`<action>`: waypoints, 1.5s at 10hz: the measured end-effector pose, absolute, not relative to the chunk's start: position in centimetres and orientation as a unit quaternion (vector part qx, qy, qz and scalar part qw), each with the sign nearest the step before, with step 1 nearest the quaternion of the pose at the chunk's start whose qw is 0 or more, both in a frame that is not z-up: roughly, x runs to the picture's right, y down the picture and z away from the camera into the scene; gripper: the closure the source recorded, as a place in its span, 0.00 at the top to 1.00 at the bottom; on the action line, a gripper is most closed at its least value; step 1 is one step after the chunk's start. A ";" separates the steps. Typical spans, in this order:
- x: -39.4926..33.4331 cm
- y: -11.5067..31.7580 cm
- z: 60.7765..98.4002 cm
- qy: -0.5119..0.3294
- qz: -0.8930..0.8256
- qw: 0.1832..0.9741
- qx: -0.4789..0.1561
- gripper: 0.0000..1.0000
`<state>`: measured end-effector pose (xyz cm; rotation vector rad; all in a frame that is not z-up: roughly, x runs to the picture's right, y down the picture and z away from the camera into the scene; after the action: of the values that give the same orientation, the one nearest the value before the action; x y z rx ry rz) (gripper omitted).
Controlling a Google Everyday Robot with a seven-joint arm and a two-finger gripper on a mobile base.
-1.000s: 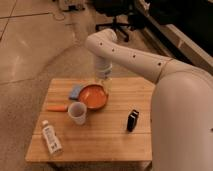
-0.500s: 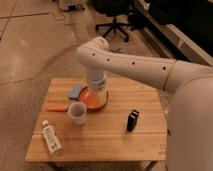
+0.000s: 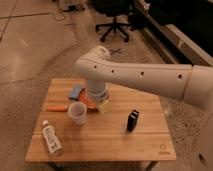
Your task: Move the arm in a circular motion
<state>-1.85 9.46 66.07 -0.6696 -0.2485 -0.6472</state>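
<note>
Sweeping nearer than before, the arm (image 3: 140, 77) is hanging its gripper (image 3: 103, 106), grip indiscernible, just right of the cup (image 3: 77, 113), its circle seemingly unfinished.

Concrete floor (image 3: 30, 45), black office chair (image 3: 116, 29), wooden table (image 3: 102, 139)

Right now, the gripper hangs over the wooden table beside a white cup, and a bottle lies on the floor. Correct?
No. The camera view shows the bottle lying on the wooden table, not the floor. The rest is right: the arm has its gripper over the table beside the white cup.
</note>
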 end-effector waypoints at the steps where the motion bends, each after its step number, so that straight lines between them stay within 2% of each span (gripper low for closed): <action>1: -0.3 10.1 65.5 -0.121 -0.308 0.887 -0.321 0.65; 4: 2.9 12.4 63.8 -0.126 -0.299 0.890 -0.319 0.65; 7: 3.6 12.9 63.6 -0.132 -0.290 0.892 -0.319 0.65; 11: 10.3 10.9 65.7 -0.135 -0.243 0.904 -0.324 0.65; 15: 12.5 7.8 68.7 -0.134 -0.207 0.914 -0.323 0.65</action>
<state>12.45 7.84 68.73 -0.6659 -0.2751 -0.4273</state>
